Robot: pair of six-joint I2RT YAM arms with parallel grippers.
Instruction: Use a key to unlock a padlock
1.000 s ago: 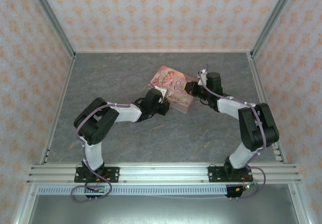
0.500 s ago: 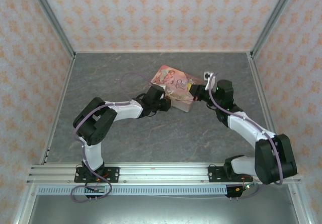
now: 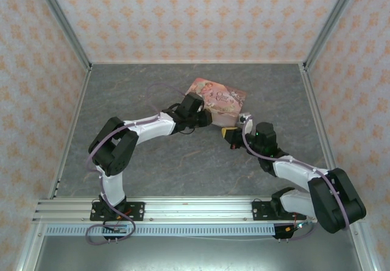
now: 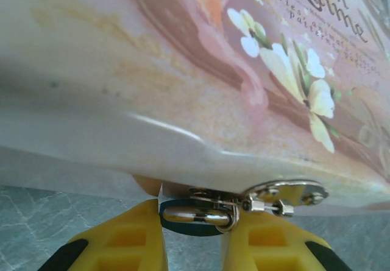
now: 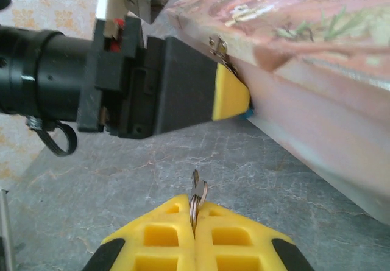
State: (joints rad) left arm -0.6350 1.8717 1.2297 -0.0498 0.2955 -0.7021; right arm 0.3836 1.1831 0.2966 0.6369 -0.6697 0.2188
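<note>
The tiny teal padlock (image 4: 181,227) hangs on a pale metal hasp (image 4: 286,195) at the lower edge of the pink illustrated box (image 3: 220,96). My left gripper (image 4: 194,217) is shut on the padlock, one yellow finger (image 4: 125,240) on each side of it. In the top view this left gripper (image 3: 206,119) sits at the box's near edge. My right gripper (image 5: 195,215) is shut on a small silver key (image 5: 197,190) with a ring, tip pointing up. It hovers above the table, a short way in front of the left gripper's finger (image 5: 230,94). Seen from above, the right gripper (image 3: 230,135) is just right of the left one.
The grey marbled table (image 3: 140,88) is walled by patterned panels (image 3: 36,70) on three sides. The box lies at the middle back. An aluminium rail (image 3: 195,209) carries both arm bases along the near edge.
My right arm has swung from the box's right side down to its near side, carrying the key. The left gripper and the box have shifted slightly right and away.
</note>
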